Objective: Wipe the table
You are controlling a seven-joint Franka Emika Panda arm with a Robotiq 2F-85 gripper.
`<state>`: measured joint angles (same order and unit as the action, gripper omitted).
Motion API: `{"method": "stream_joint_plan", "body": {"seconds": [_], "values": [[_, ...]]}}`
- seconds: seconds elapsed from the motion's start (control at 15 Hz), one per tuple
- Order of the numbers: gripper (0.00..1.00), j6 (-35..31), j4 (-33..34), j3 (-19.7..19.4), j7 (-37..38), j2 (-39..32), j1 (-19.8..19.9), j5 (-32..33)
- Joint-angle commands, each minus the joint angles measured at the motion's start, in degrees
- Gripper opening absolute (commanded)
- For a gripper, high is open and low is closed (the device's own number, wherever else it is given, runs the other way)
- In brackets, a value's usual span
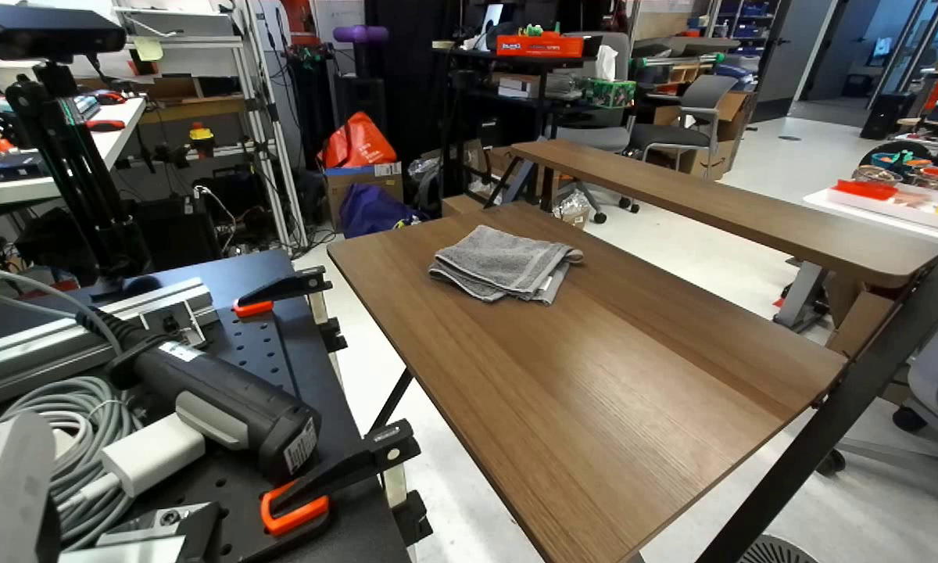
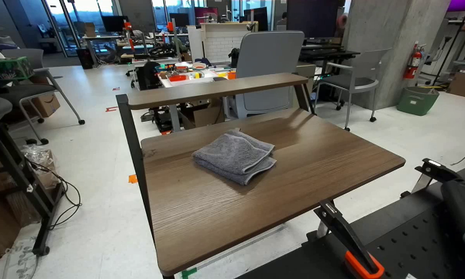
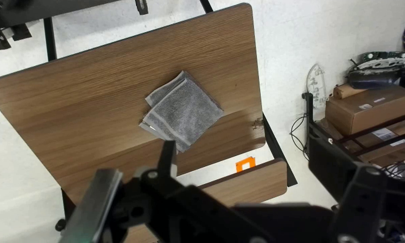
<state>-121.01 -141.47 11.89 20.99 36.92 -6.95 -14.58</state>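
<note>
The table has a brown wood-grain top and shows in both exterior views (image 1: 594,383) (image 2: 201,213) and in the wrist view (image 3: 87,104). A folded grey towel lies flat on it, in both exterior views (image 1: 504,262) (image 2: 234,155) and in the wrist view (image 3: 189,111). A small dark mark (image 3: 257,123) shows near one table edge. My gripper (image 3: 244,158) is open, its two dark fingers wide apart with nothing between them. It is above the table, with the towel beyond the left finger in the wrist view. The gripper is out of view in both exterior views.
A narrow raised wooden shelf (image 1: 719,203) runs along one long side of the table on dark metal supports (image 2: 133,155). A black bench with orange-handled clamps (image 1: 297,508) and a coiled cable (image 1: 86,430) stands beside the opposite side. Cardboard boxes (image 3: 368,104) stand near one end.
</note>
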Motion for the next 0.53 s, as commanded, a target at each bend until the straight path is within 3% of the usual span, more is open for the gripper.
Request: {"method": "stream_joint_plan", "body": {"seconds": [0.0, 0.2, 0.47], "values": [[1.00, 0.12, 0.09, 0.06, -0.05, -0.01, 0.11, -0.04], [1.00, -4.74, 0.04, 0.19, 0.70, -1.86, 0.74, -0.74], [1.00, -16.29, 0.87, 0.26, 3.53, -8.35, 2.23, -1.15]]}}
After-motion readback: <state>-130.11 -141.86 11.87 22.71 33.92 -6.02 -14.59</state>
